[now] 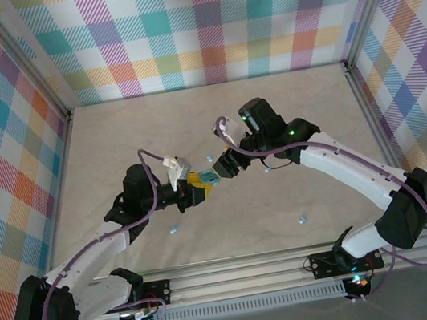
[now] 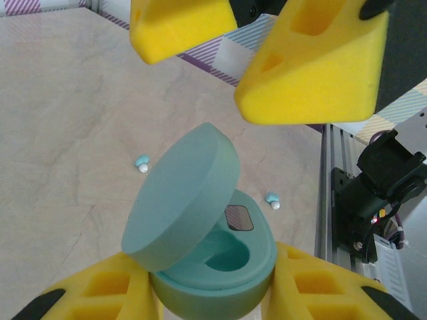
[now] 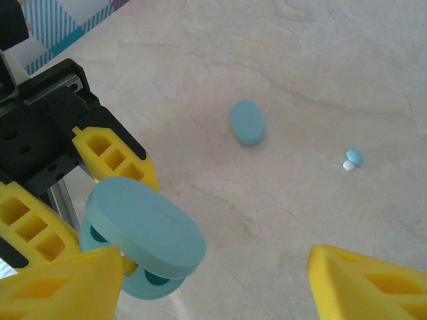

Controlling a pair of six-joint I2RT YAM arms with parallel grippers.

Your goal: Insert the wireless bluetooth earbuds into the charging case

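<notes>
1. Teal plastic charging case (image 2: pixel 183 200), lid up, clamped at its base in the left gripper (image 2: pixel 213 297).
2. Right gripper (image 3: pixel 213 267) spread wide and empty, just beside the charging case.
3. Earbuds (image 2: pixel 142 163) loose on the table (image 2: pixel 60 100): tiny, hard, probably light and slippery; best pinched gently across the rounded body.
4. Left wrist: an empty well under the lid. Right wrist: a second case (image 3: pixel 247 123), closed, with one of the earbuds (image 3: pixel 351 159) nearby.
</notes>
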